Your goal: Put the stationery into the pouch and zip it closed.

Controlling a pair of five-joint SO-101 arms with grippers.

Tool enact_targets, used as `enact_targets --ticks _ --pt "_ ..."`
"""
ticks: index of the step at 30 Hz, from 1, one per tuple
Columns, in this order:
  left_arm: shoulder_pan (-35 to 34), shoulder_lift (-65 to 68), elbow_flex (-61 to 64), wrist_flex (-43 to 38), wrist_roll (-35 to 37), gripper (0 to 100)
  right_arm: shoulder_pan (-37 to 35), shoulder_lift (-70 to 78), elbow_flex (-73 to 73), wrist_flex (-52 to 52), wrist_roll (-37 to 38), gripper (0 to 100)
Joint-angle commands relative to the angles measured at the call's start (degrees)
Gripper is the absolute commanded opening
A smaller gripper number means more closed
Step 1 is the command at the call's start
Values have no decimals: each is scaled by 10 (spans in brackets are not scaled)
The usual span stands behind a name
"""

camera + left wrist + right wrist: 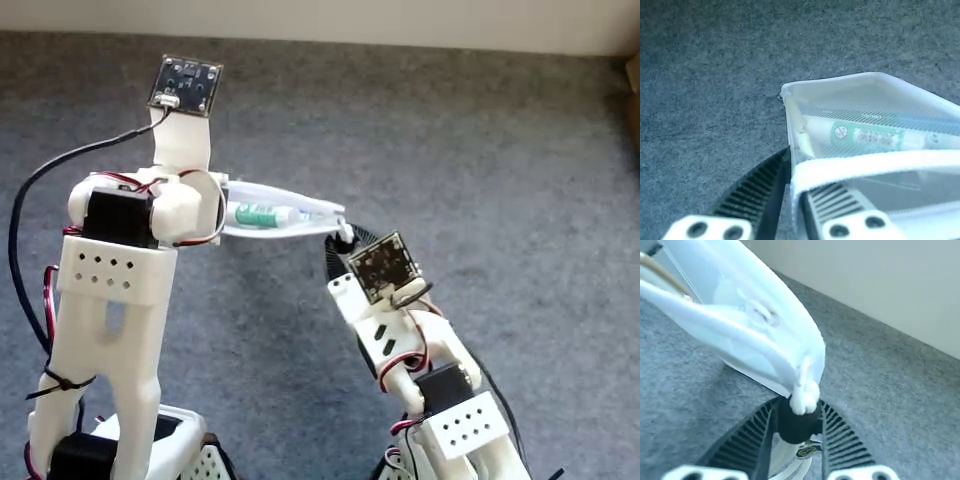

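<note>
Left gripper point(796, 175) is pinched tight on one end of the see-through white plastic pouch point(290, 212), near the upper middle of the high view. Right gripper point(798, 410) is closed on the round black zip knob point(796, 427) at the pouch's other end. So the pouch hangs stretched between both arms. Inside it lies a green and white tube point(865, 135), on its side. Under everything is a fuzzy grey carpet point(480, 150). A pale plain wall point(890, 280) stands at the carpet's far edge.
</note>
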State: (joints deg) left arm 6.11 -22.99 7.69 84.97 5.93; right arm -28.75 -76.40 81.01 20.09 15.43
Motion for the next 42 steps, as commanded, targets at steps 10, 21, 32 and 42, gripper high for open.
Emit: enact_targets --ticks 10,21,32,42 --pt "-7 -14 6 -4 -4 7 -7 -124 -5 71 51 6" --pt "-7 -43 15 -8 -4 7 -9 -269 -4 178 104 5" --pt "-8 -41 52 -70 -41 109 -9 -279 -1 221 104 5" --pt "29 -37 3 -142 -39 182 -10 -280 -23 372 100 5"
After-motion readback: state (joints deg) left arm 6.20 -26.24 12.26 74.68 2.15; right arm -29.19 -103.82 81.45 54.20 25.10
